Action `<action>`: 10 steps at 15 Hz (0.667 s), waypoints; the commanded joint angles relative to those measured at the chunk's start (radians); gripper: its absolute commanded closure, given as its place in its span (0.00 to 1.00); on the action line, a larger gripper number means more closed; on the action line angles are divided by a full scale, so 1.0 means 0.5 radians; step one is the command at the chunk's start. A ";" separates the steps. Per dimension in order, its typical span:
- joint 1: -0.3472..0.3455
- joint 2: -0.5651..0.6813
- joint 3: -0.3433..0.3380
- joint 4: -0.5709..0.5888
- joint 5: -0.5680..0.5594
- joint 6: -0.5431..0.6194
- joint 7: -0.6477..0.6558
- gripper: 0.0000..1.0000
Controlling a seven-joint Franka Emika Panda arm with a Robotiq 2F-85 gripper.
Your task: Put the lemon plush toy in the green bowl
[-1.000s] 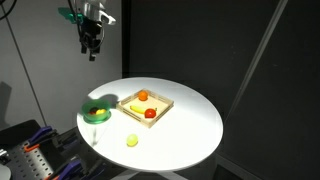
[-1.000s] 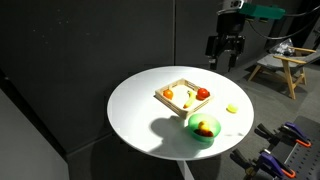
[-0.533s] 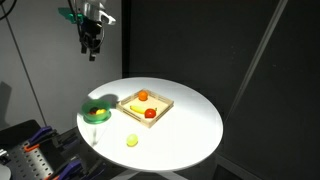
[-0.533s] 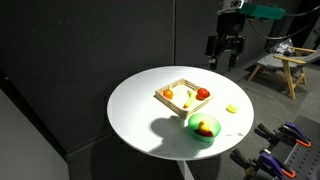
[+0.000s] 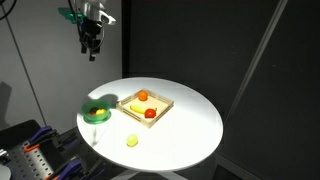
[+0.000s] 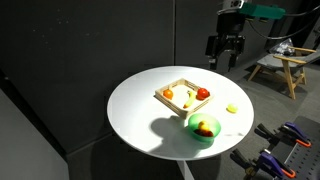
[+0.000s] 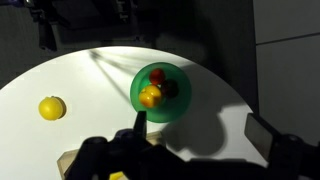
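The lemon plush toy (image 5: 131,141) is a small pale yellow-green ball lying alone on the white round table near its edge; it also shows in the exterior view (image 6: 232,108) and the wrist view (image 7: 51,108). The green bowl (image 5: 97,113) stands beside the tray, with a red and a yellow toy inside it (image 6: 205,128) (image 7: 159,90). My gripper (image 5: 91,45) hangs high above the table, apart from both, open and empty (image 6: 225,55) (image 7: 195,135).
A square light wooden tray (image 5: 144,105) in the table's middle holds an orange toy, a red toy and a longer yellow toy (image 6: 186,95). A wooden armchair (image 6: 283,60) stands beyond the table. Blue clamps (image 5: 40,140) sit beside the table.
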 commanded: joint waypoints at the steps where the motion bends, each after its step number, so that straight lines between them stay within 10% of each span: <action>1: -0.003 0.000 0.002 0.002 0.000 -0.003 0.000 0.00; 10: -0.017 0.067 -0.010 0.045 -0.018 0.064 -0.021 0.00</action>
